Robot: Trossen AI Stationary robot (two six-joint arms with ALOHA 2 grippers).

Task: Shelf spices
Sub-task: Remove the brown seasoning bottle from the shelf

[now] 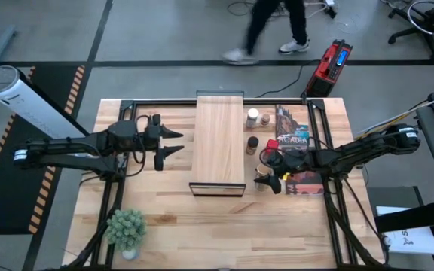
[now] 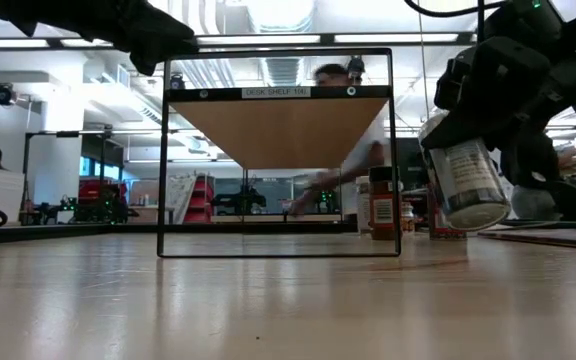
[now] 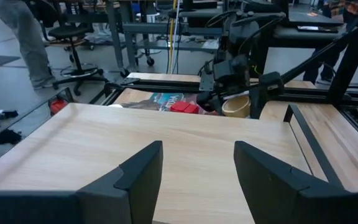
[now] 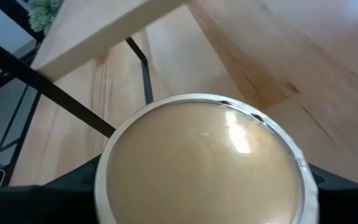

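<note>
The shelf (image 1: 217, 143) is a pale board on a thin black frame (image 2: 278, 150), standing mid-table. My right gripper (image 1: 271, 178) is just right of the shelf's near end, shut on the wide tan-topped jar (image 2: 465, 180), whose lid (image 4: 204, 162) fills the right wrist view. A white-capped jar (image 1: 253, 117) and a dark-lidded jar (image 1: 252, 144) stand on the table right of the shelf. A red tin (image 3: 185, 107) shows beyond the board. My left gripper (image 1: 173, 143) is open, left of the shelf at board height, touching nothing (image 3: 197, 174). My right gripper pinches the tan-topped jar between its two fingers (image 4: 73, 183), one on each side of the jar's wall just below the lid rim (image 4: 114, 186). The jar (image 2: 465, 180) is lifted clear of the table and hangs tilted below the gripper.
A flat printed game box (image 1: 294, 150) lies right of the jars. A small potted plant (image 1: 126, 229) stands at the near left. Black frame rails (image 1: 123, 150) run along both table sides. A person (image 1: 273, 30) walks past beyond the far edge.
</note>
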